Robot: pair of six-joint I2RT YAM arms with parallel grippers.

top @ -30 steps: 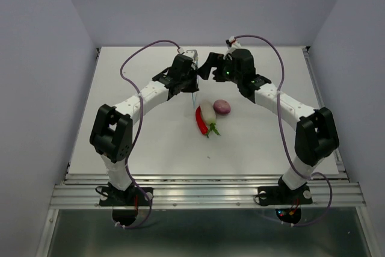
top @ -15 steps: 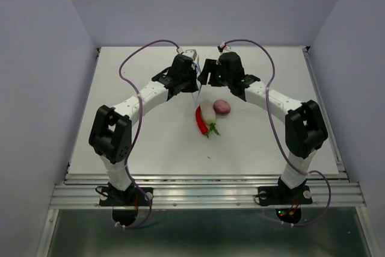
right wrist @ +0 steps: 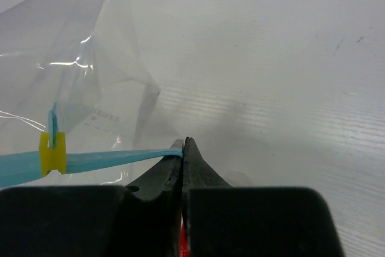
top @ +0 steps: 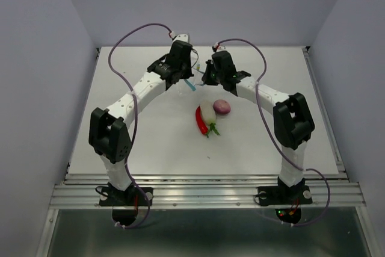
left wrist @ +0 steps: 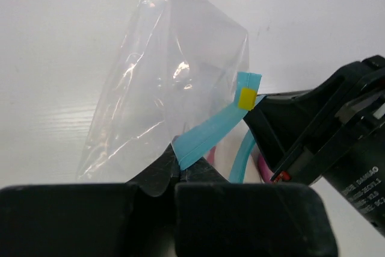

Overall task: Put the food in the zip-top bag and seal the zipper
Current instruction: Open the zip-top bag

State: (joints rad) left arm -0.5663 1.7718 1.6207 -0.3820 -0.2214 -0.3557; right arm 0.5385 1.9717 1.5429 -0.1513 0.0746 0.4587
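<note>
The clear zip-top bag (left wrist: 174,82) hangs above the back of the table (top: 120,142) between my two grippers. Its light-blue zipper (left wrist: 210,133) carries a yellow slider (left wrist: 246,98). My left gripper (left wrist: 178,162) is shut on one side of the bag's open mouth. My right gripper (right wrist: 183,145) is shut on the other side of the mouth (right wrist: 108,159), with the slider (right wrist: 53,151) to its left. The food lies on the table nearer than the bag: a white egg-shaped vegetable (top: 207,111), a red chili (top: 200,121) touching it, and a purplish ball (top: 222,106) just right.
Both arms reach to the far middle of the table, left gripper (top: 187,80) and right gripper (top: 203,79) close together. Purple cables loop above each arm. Grey walls close in the back and both sides; a metal rail (top: 204,191) runs along the near edge.
My right gripper moved down to the bag and shut on one side of its mouth. The left arm shifted back and up with the bag.
</note>
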